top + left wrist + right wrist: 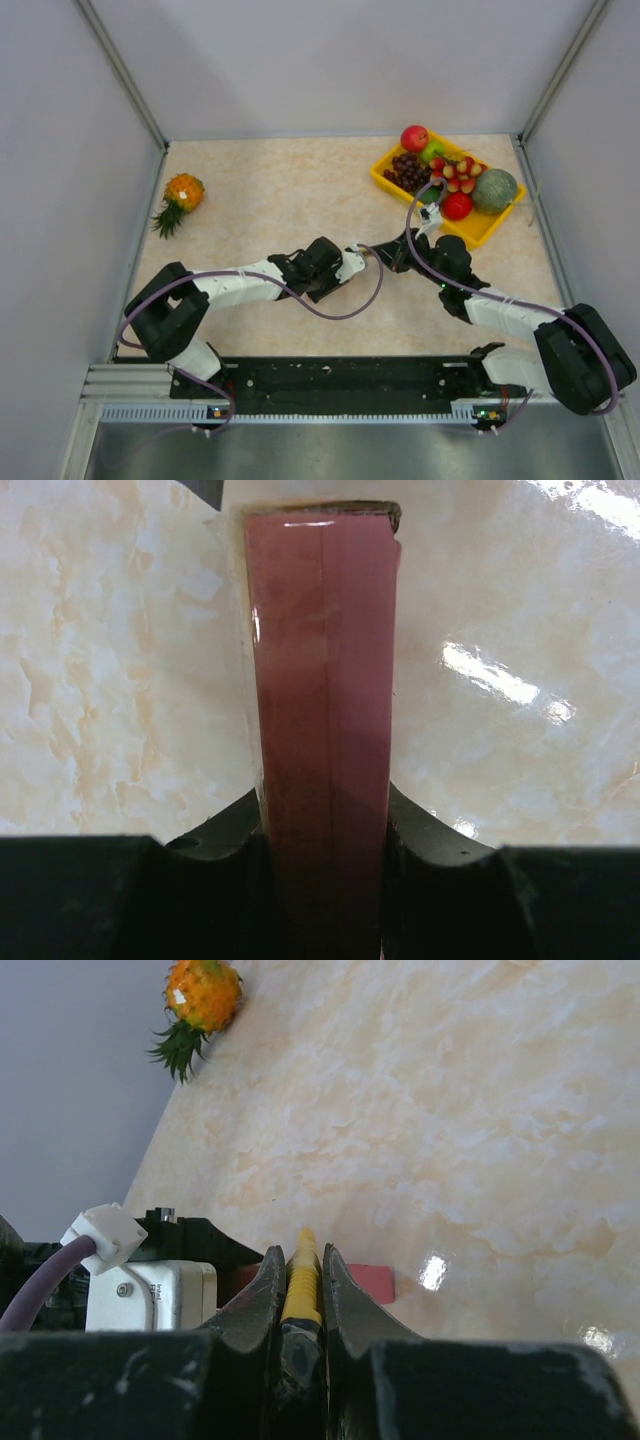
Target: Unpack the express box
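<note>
The express box (325,700) is a flat pink cardboard box standing on edge on the table. My left gripper (325,815) is shut on it, one finger on each broad face. In the top view my left gripper (352,264) and right gripper (392,256) meet at mid-table, and the box between them is almost hidden. My right gripper (300,1258) is shut on a yellow utility knife (303,1290), whose tip points at the box. A corner of the pink box (372,1282) shows just behind the right fingers.
A yellow fruit tray (478,232) with grapes, apples and a melon stands at the back right, close behind my right arm. A small pineapple (180,198) lies at the far left and also shows in the right wrist view (200,995). Grey walls enclose the table on three sides.
</note>
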`<state>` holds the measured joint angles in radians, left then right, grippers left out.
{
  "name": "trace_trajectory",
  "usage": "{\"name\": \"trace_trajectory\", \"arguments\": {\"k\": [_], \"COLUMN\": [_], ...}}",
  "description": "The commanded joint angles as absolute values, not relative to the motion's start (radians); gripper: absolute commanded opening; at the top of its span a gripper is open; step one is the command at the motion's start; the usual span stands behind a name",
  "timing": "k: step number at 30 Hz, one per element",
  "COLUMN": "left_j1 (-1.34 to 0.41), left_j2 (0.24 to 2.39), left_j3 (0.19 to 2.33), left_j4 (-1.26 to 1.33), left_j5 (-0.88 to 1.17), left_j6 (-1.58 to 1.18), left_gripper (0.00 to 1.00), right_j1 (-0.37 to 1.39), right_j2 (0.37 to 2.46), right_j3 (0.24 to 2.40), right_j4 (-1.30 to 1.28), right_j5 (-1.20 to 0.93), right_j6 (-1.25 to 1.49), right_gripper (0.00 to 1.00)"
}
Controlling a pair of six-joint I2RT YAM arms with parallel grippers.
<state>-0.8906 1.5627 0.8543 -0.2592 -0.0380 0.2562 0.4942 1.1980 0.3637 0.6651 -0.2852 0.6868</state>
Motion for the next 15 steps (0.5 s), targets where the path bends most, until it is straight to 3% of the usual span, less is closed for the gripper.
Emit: {"name": "trace_trajectory", "arguments": {"k": [1, 15], "left_j1": [-0.893, -0.893], "left_j2": [1.583, 1.591], "left_j3": [0.877, 0.876], "left_j4": [-0.265, -0.267], "left_j5": [-0.011, -0.02], "left_j6": [0.267, 0.262], "left_gripper": [0.13, 0.13], "right_j1": [0.483, 0.483], "right_j2": [1.177, 1.075], "right_j3": [0.348, 0.35], "right_j4": [0.712, 0.614], "right_j5": [-0.291, -0.267], "right_j6": [0.703, 0.693], "right_gripper": [0.0, 0.0]}}
